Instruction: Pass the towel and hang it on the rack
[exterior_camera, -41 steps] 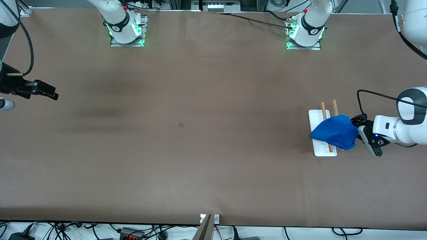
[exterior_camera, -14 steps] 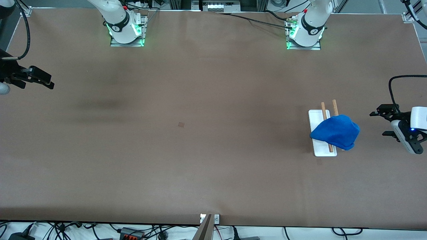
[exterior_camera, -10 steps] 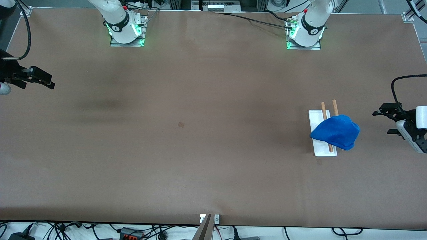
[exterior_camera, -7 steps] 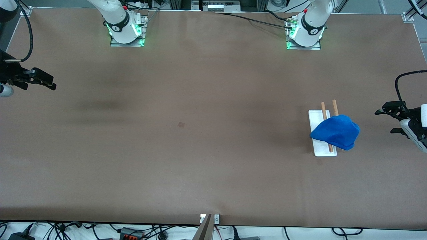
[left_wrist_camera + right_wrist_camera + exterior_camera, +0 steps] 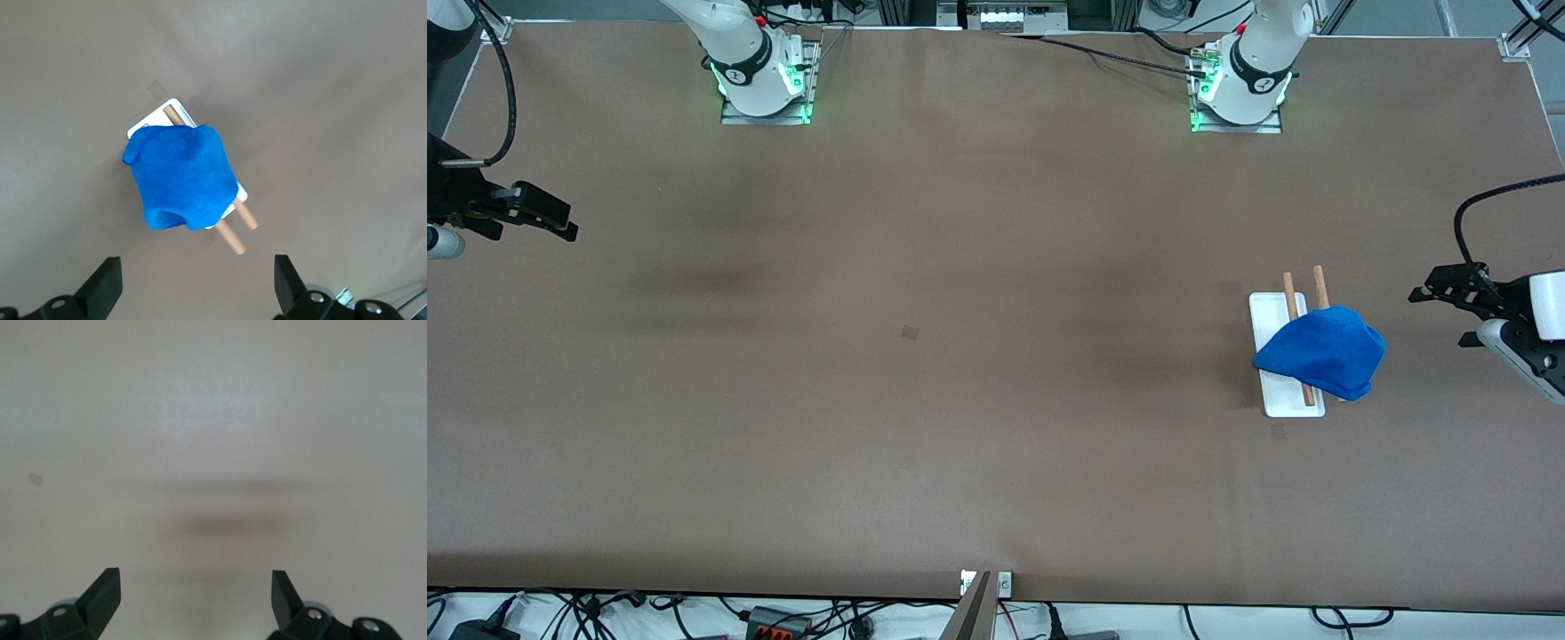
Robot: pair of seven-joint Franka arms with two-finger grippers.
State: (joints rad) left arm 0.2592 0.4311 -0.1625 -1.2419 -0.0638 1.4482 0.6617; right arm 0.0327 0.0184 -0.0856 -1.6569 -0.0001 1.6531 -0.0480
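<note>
Hovering over the counter (image 5: 996, 373) at the left arm's end, the left gripper (image 5: 1449, 307) has its fingers (image 5: 103, 283) spread wide and holds nothing. In the left wrist view the two dark fingertips frame bare counter, with the towel (image 5: 181, 177) and rack (image 5: 237, 230) lying out ahead of them, well clear of both tips. Seen from the front, the gripper is apart from the towel (image 5: 1323, 352), toward the counter's end from it — no contact between them.

The towel is bunched in a rounded blue heap over the rack's (image 5: 1280, 356) two wooden rods, covering most of their length; it spills past the white base on the side facing the left gripper. Rod ends stick out from under the cloth on the side farther from the front camera, and a short bit of one rod shows at the nearer edge too.

Over at the right arm's end of the counter, the right gripper (image 5: 551, 218) waits in the air, fingers (image 5: 103, 590) parted and empty — its wrist view shows only bare counter and a soft shadow between the tips.
</note>
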